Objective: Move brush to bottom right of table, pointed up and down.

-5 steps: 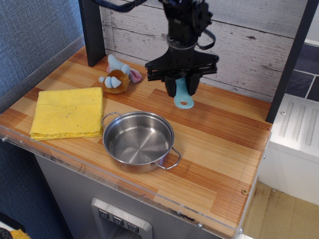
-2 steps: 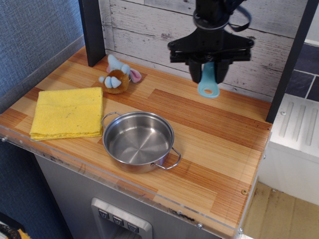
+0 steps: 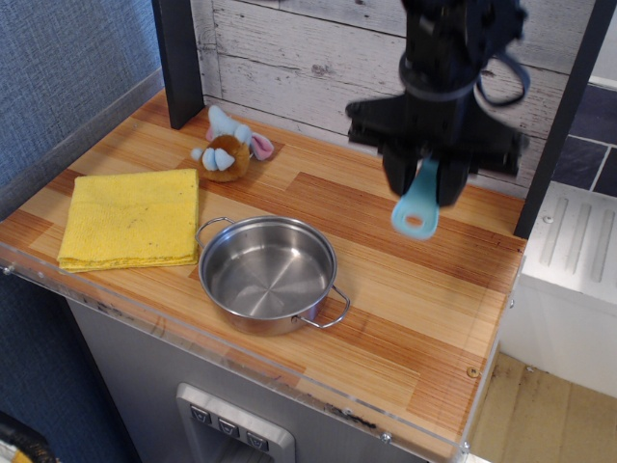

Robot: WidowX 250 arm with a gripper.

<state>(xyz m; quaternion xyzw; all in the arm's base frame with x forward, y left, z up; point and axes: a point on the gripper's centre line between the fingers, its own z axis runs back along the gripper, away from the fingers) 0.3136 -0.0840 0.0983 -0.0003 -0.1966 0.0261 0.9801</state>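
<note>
My gripper (image 3: 425,183) grips the brush (image 3: 415,209), handle hanging below, high over the worktop (image 3: 424,318). Releasing from here, I'd risk it bouncing and landing crooked.

A whitewashed plank wall (image 3: 289,58) backs the counter, with blue textured wall (image 3: 67,68) at left.

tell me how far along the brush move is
Done: the brush is picked up, clamped in the gripper with its handle hanging down. In hand: it is held in the air over the right side of the table. Left: lower it at the bottom right corner, pointing up and down, then release.
</note>
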